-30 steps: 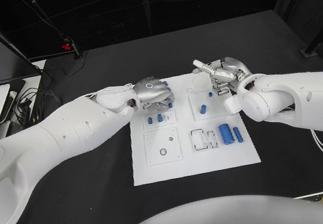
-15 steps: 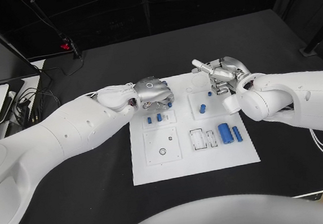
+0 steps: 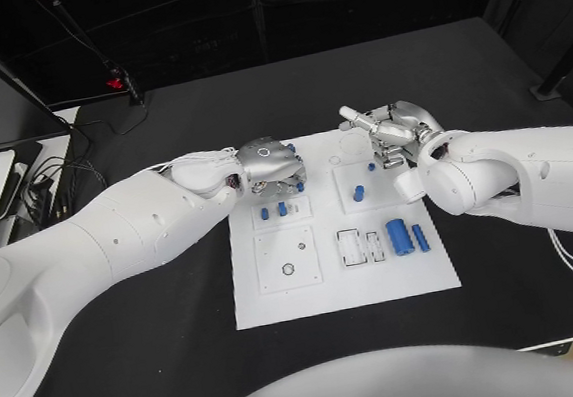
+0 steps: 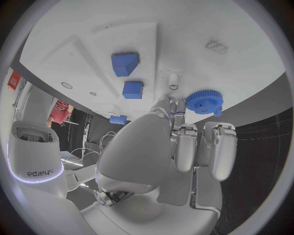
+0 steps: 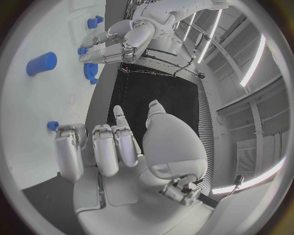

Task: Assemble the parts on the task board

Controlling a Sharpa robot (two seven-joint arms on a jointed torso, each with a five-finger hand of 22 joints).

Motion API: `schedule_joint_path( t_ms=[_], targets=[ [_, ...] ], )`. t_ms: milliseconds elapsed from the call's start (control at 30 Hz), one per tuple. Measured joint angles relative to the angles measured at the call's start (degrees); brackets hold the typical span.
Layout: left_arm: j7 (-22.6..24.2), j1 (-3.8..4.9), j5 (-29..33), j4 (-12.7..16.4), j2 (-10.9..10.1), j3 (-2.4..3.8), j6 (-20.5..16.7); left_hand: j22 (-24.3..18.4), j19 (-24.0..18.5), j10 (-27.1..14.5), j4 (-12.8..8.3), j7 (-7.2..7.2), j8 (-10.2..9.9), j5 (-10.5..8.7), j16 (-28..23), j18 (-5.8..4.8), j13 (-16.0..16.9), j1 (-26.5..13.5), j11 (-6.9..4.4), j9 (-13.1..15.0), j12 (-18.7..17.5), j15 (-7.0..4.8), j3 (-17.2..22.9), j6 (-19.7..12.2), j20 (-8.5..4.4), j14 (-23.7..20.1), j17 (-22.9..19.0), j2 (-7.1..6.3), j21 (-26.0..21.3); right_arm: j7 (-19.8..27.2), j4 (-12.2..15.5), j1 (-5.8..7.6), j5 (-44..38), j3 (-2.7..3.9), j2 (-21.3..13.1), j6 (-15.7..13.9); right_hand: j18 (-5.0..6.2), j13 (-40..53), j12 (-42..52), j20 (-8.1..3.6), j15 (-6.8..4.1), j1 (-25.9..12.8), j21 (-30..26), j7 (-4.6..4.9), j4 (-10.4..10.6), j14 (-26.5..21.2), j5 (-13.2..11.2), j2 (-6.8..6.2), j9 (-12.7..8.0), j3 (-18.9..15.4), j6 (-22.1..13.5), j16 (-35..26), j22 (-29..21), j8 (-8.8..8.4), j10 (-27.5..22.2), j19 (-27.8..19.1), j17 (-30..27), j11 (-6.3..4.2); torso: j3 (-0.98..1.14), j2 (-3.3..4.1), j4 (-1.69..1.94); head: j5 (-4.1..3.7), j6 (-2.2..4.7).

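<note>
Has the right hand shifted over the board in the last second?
Barely. In the head view the right hand has stayed practically still over the task board, holding nothing.

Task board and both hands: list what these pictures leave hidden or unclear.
- Head view: the left hand covers the task board corner beneath it.
- Left wrist view: the blue gear sits at the fingertips; contact cannot be told.
- Head view: the right hand hides the board's far right corner.
- Head view: the recesses beside the blue cylinders are too small to read.
</note>
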Motion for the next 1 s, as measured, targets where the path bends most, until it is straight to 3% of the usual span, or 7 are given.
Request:
schedule_joint_path(
  t_ms=[367,667,1000],
  targets=[
    [0.2,0.02,0.0,-0.2,0.5,0.03,0.4,0.0,0.0,0.0,0.0,0.21,-0.7,-0.24,0.0,0.0,0.0,-1.1,0.0,-0.7,-0.9,0.0,0.3,-0.2,0.0,0.0,0.0,-1.12,0.0,-0.1,0.0,0.0,0.0,0.0,0.0,0.0,0.0,0.0,0.0,0.0,0.0,0.0,0.0,0.0,0.2,0.0,0.0,0.0,0.0,-0.2,0.0,0.0,0.0,0.0,0.0,0.0,0.0,0.0,-0.02,0.0,0.0,-0.02,-0.07],
    [0.4,0.09,0.0,-0.3,0.6,0.07,0.9,0.0,0.0,0.0,0.0,0.15,-0.7,-0.3,0.0,0.0,0.0,-1.5,0.0,-0.8,-0.9,0.0,1.0,-0.2,0.0,0.0,0.0,-1.06,0.0,-0.1,0.0,0.0,0.0,0.0,0.0,-0.2,0.0,0.0,0.0,0.0,0.0,0.0,0.0,0.0,0.2,0.0,0.0,0.0,0.0,-0.2,0.0,0.0,0.0,0.0,0.0,0.0,0.0,0.0,0.01,-0.01,0.04,-0.15,-0.13],
    [0.7,0.12,0.1,-0.3,0.6,0.09,1.0,0.0,0.0,1.6,0.0,-0.96,-0.7,-0.31,0.0,0.0,0.0,-1.8,-0.93,-1.0,-1.0,0.0,2.6,1.7,0.0,0.0,0.0,-0.8,0.0,-0.3,0.0,0.0,0.0,0.0,0.0,-0.3,0.0,0.0,0.0,0.0,0.0,0.0,0.0,0.0,0.2,0.0,0.0,0.0,0.0,-0.2,0.0,0.0,0.0,0.0,0.0,0.0,0.0,0.0,0.0,-0.03,0.05,-0.11,-0.09]
  ],
)
